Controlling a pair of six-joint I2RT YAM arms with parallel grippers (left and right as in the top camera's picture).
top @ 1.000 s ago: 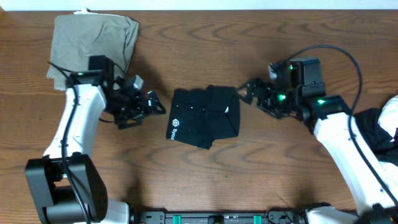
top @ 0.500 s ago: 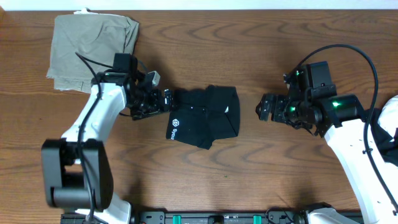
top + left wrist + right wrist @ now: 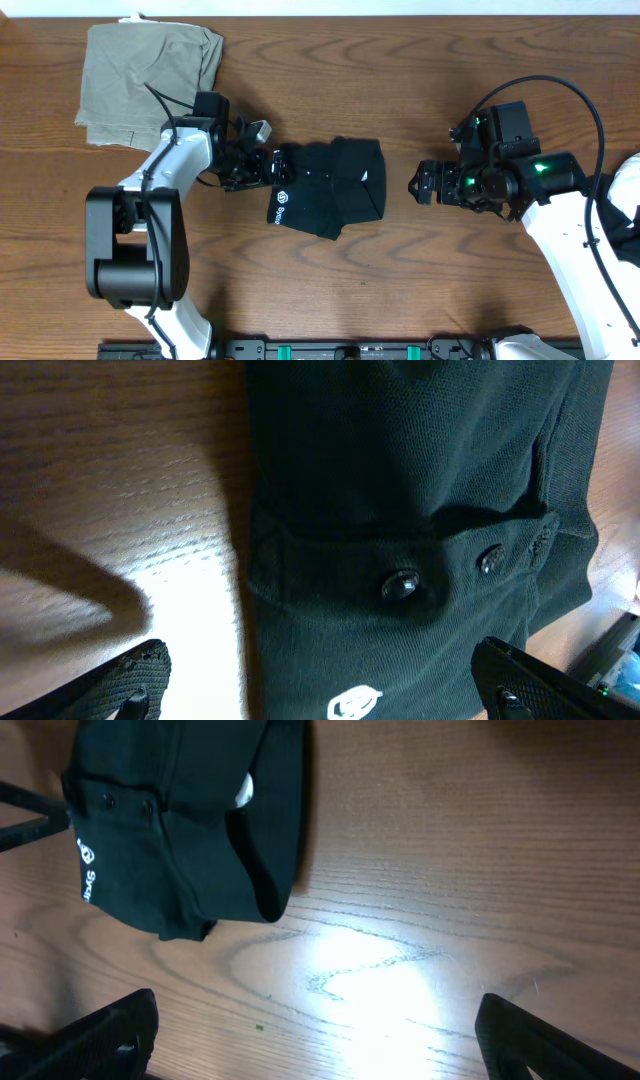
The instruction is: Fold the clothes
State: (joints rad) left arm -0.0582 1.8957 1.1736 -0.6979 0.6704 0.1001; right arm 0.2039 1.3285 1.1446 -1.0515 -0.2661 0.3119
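**Wide-Open Gripper Waits Over the Black Shirt**

The black shirt [image 3: 328, 200] lies in the middle of the table [image 3: 420, 60], folded into a small, lumpy bundle. More clothes [image 3: 625, 195] sit in a pile at the far right edge, partly under the right arm. A khaki cloth [image 3: 150, 65] lies far off in the top left corner.

A few things could go wrong here. The bundle is thick, with many layers on top of each other. If the left gripper [image 3: 272, 165] closes now, I think it may grab too many layers, and the fold could come undone. If it bumps the edge, it may just push the shirt along the smooth wood. The buttons [image 3: 400, 585] lie right under it, and a finger could catch on them. The right gripper is too far off to hold the shirt down, so nothing would stop it from sliding.

The left gripper is spread as wide as it goes and holds nothing. It is right at the shirt's upper left edge. From its own camera, its fingers [image 3: 140, 672] stand far apart, with the buttons and a white logo [image 3: 355, 705] between them. I cannot tell if it touches the cloth.

The right gripper [image 3: 420, 184] is wide open too. It holds nothing and hangs over bare wood, just to the right of the shirt.
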